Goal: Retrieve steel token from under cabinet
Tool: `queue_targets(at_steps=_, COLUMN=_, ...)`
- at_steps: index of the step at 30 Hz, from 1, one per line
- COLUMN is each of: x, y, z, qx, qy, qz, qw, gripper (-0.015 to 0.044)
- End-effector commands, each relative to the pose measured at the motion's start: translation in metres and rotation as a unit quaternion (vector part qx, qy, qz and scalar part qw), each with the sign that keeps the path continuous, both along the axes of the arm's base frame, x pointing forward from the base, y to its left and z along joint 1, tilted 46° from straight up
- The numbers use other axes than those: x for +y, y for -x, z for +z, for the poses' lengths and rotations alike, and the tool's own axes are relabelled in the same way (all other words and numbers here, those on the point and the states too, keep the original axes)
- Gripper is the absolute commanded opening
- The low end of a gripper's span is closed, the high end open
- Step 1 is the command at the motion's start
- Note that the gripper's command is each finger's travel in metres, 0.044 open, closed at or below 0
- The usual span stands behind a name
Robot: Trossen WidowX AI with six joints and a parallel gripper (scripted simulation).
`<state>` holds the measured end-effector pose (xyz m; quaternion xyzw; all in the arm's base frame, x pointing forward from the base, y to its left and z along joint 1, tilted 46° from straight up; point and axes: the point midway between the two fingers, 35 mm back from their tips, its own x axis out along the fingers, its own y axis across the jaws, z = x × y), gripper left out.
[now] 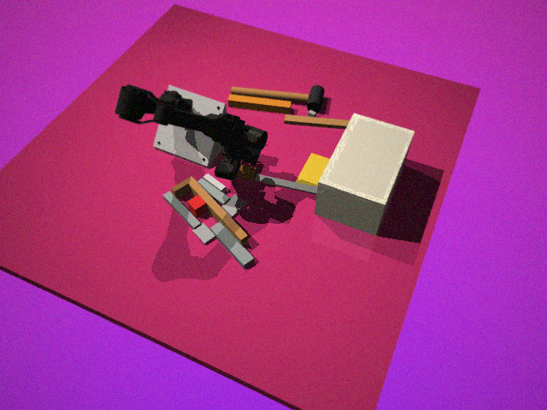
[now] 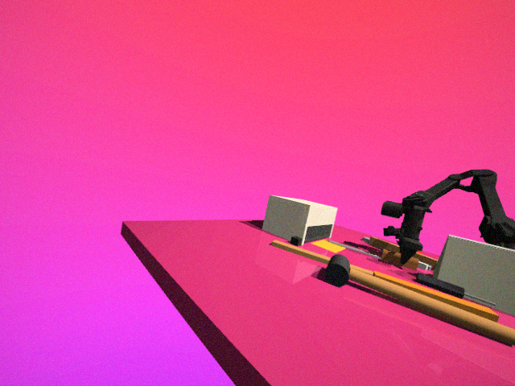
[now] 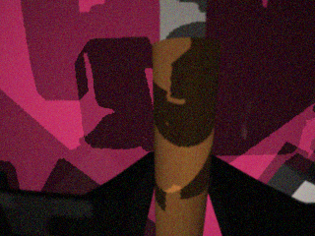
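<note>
My gripper (image 1: 238, 170) (image 2: 405, 258) (image 3: 179, 158) is shut on the brown wooden handle (image 1: 248, 171) (image 3: 183, 147) of a rake-like tool and holds it low over the table. The tool's thin grey rod (image 1: 288, 183) (image 2: 353, 248) runs from the handle along the table to the foot of the cream cabinet (image 1: 367, 167) (image 2: 297, 216). The yellow marked area (image 1: 313, 168) (image 2: 328, 245) lies in front of the cabinet's vent slots (image 2: 318, 232), beside the rod. The steel token does not show in any view.
A mallet (image 1: 315, 97) (image 2: 337, 269) with a long wooden handle, an orange bar (image 1: 259, 102) (image 2: 436, 293) and a wooden slat (image 1: 315, 121) lie behind. A pile of grey and wooden bars (image 1: 220, 216) with a red cube (image 1: 197, 204) lies left of the gripper. The arm's grey base plate (image 1: 190, 132) (image 2: 478, 269) is nearby.
</note>
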<state>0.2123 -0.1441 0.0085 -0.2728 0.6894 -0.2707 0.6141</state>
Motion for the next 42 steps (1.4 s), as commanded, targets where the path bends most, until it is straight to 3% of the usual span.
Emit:
queue_targets(at_steps=1, x=0.0, y=-0.001, z=0.0, qx=-0.001, qy=0.0, qz=-0.001, qw=1.0, gripper=0.0)
queue_targets(at_steps=42, x=-0.002, y=-0.046, z=-0.002, qx=-0.004, qy=0.001, qz=-0.005, qw=1.0, gripper=0.0)
